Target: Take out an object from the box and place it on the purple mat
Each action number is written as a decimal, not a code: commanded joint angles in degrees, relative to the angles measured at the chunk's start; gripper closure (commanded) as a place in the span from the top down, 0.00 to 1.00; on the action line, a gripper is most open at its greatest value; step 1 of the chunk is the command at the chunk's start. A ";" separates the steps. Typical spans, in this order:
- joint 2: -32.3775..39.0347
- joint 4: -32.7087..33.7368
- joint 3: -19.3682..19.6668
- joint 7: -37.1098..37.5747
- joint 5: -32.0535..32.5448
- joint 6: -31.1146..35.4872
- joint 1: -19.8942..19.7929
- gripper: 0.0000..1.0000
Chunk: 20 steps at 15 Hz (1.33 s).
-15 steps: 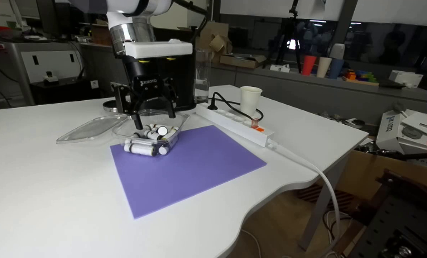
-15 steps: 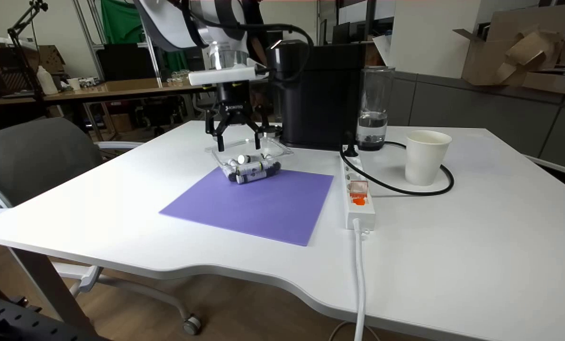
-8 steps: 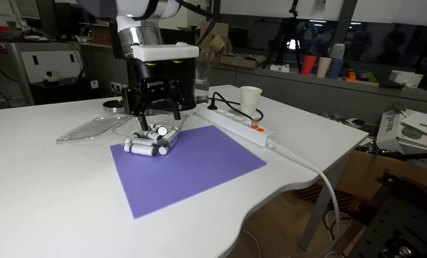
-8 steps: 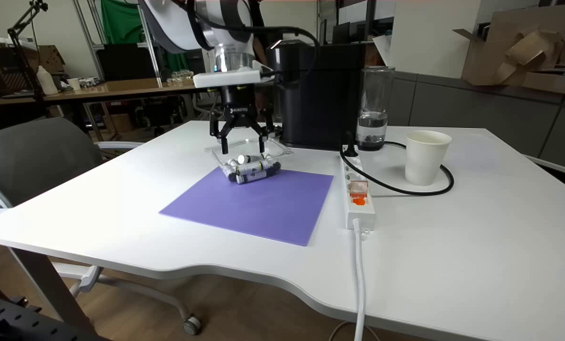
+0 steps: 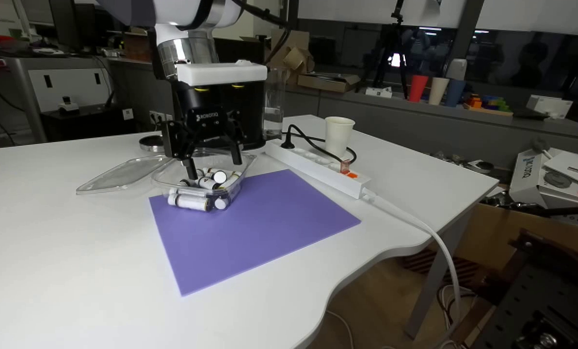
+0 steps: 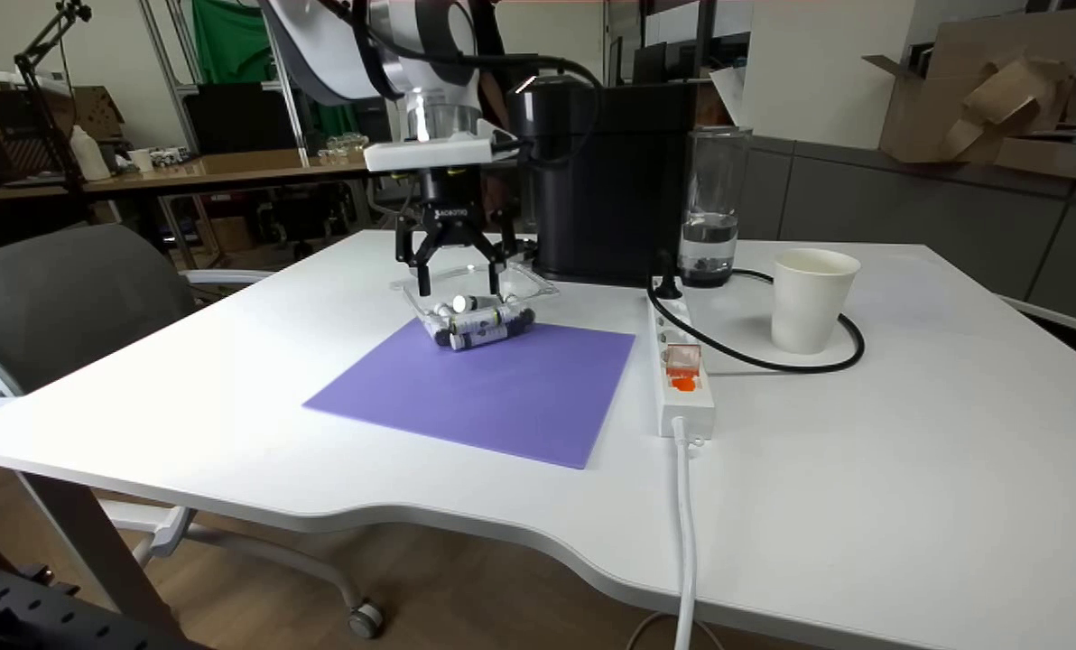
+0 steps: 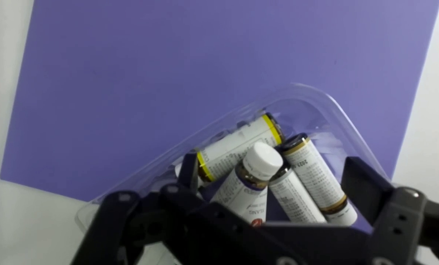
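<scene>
Lid (image 5: 124,175) off, laid to one side of pincer (image 6: 459,289). Pincer spread, nothing grasped. Small bottles (image 7: 316,176) seen only in box (image 7: 308,91), beneath pincer. Judged remaining: one to be gripped, lifted, placed on purple mat (image 7: 168,70) near pincer.

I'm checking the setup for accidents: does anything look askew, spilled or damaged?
The shallow clear plastic box sits askew across the edge of the flat purple mat, and a white-capped cylindrical bottle lies crosswise over others inside it. No spill or damage shows.
</scene>
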<state>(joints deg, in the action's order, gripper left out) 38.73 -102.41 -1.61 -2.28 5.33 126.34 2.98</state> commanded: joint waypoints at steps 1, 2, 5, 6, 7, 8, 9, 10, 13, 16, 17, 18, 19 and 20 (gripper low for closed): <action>0.24 -0.34 0.11 0.47 -0.66 -0.17 -0.15 1.00; 0.55 -0.18 0.11 0.49 -0.71 -0.21 -0.18 0.75; 1.16 -0.11 0.08 0.46 -0.76 -0.03 -0.17 0.59; 1.31 -0.09 0.09 0.48 -0.76 0.07 -0.16 0.53; 1.43 0.03 0.13 0.53 -0.78 0.03 -0.17 0.46; 1.45 0.14 0.21 0.57 -0.79 -0.02 -0.20 0.39; 1.47 0.24 0.31 0.62 -0.78 -0.01 -0.23 0.34; 1.43 0.29 0.42 0.63 -0.77 0.06 -0.25 0.27; 1.10 0.45 0.62 0.62 -0.72 0.27 -0.34 0.06; 0.76 0.19 0.70 0.63 -0.66 0.58 -0.25 0.05; 0.60 0.04 0.77 0.67 -0.56 0.82 -0.17 0.01; 0.25 -0.25 0.90 0.72 -0.30 1.25 -0.05 0.00; -0.05 -0.49 0.99 0.76 -0.09 1.75 0.05 0.02; -0.62 -0.93 1.14 0.84 0.23 2.33 0.21 0.02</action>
<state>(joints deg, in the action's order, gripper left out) 40.02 -101.99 -0.94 -2.27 4.93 127.57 2.83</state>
